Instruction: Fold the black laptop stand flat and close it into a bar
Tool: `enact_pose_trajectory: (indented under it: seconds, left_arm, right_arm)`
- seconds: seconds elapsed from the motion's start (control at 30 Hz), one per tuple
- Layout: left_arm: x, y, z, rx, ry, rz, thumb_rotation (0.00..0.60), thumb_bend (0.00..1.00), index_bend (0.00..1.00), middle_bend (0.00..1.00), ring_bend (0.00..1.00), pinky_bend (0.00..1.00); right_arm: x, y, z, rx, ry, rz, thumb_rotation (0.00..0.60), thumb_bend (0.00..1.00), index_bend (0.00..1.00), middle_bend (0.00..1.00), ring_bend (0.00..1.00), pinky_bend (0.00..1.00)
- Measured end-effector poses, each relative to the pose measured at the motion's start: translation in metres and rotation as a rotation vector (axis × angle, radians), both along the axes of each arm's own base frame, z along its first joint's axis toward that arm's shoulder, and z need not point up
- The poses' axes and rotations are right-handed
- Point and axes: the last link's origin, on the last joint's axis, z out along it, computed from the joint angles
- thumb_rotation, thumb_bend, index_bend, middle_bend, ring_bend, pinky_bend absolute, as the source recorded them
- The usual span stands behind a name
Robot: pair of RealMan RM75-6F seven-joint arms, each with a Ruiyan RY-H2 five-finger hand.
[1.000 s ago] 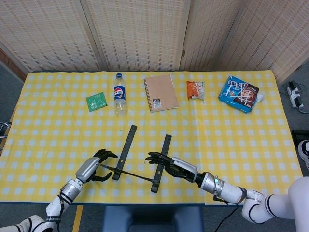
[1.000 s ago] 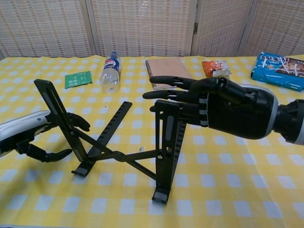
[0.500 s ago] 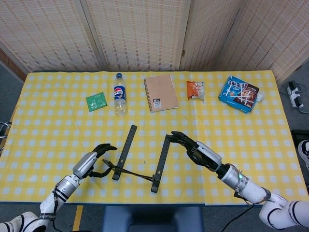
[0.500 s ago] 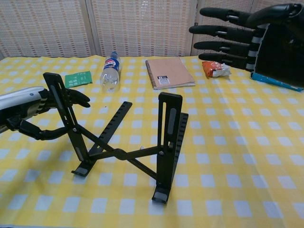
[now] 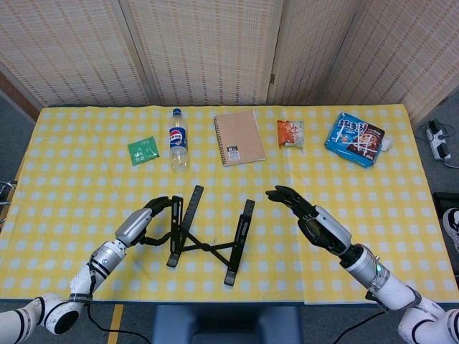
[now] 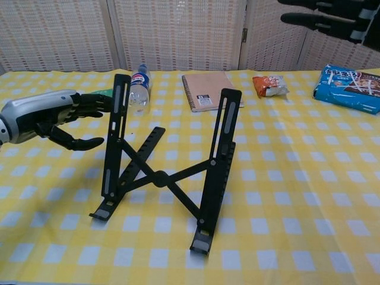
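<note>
Two hands show, and they are doing different things. The left hand is at the top of the left upright of the black laptop stand: its fingers reach to the top of that bar and its thumb curls below, so it appears to push against the bar's upper end, though the exact contact is partly hidden behind the bar. In the head view the same left hand lies low over the bench, forearm running back toward the near left corner. The right hand holds nothing; its fingers are spread wide and straight, and it is raised well apart from the stand, off to its right. In the chest view only its fingertips show, at the upper right corner.

The stand sits near the front middle of the bench, which is covered in yellow check cloth. It is unfolded, both uprights raised, crossed struts joining them, feet on the cloth.

Along the far side lie a bottle and a notebook.
</note>
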Motion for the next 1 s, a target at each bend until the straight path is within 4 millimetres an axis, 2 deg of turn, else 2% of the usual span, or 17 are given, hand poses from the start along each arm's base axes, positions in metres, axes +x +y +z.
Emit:
enact_pose_trajectory:
  seconds: [0.17,0.27,0.37,0.47,0.57,0.67,0.77,0.9,1.0]
  left_arm:
    - [-0.001,0.005,0.013,0.050,0.033,-0.019,0.600,0.43,0.22,0.17,0.04,0.00]
    - [-0.005,0.008,0.018,0.080,0.088,-0.041,0.600,0.43,0.22,0.17,0.04,0.00]
    - [-0.010,0.012,0.020,0.123,0.175,-0.079,0.600,0.43,0.22,0.17,0.04,0.00]
    - [-0.013,0.019,0.021,0.170,0.278,-0.128,0.600,0.43,0.21,0.17,0.04,0.00]
    - [-0.014,0.029,0.020,0.214,0.386,-0.182,0.600,0.36,0.19,0.16,0.04,0.00]
    - [-0.015,0.041,0.015,0.254,0.473,-0.229,0.600,0.29,0.16,0.15,0.04,0.00]
    - [-0.015,0.053,0.007,0.284,0.539,-0.269,0.600,0.23,0.12,0.12,0.04,0.00]
    - [-0.012,0.067,-0.006,0.324,0.615,-0.332,0.600,0.18,0.08,0.08,0.02,0.00]
    - [-0.007,0.077,-0.017,0.348,0.657,-0.376,0.600,0.16,0.05,0.05,0.00,0.00]
  right_arm:
    - [0.004,0.007,0.009,-0.085,0.050,0.030,0.285,0.80,0.00,0.11,0.09,0.00]
    - [0.004,0.010,0.005,-0.115,0.133,0.046,0.337,0.80,0.00,0.11,0.10,0.00]
    - [0.003,0.011,-0.005,-0.134,0.243,0.071,0.363,0.80,0.00,0.11,0.12,0.00]
    - [0.004,0.012,-0.015,-0.164,0.349,0.103,0.453,0.80,0.00,0.16,0.16,0.00]
    - [0.004,0.012,-0.024,-0.202,0.450,0.131,0.533,0.80,0.00,0.21,0.20,0.00]
    - [0.004,0.011,-0.035,-0.241,0.558,0.164,0.593,0.75,0.05,0.27,0.25,0.01]
    - [0.004,0.010,-0.046,-0.286,0.673,0.204,0.600,0.70,0.17,0.34,0.34,0.14]
    - [0.005,0.009,-0.062,-0.343,0.813,0.254,0.600,0.58,0.37,0.51,0.54,0.45]
    - [0.008,0.007,-0.078,-0.380,0.896,0.289,0.600,0.53,0.49,0.62,0.66,0.60]
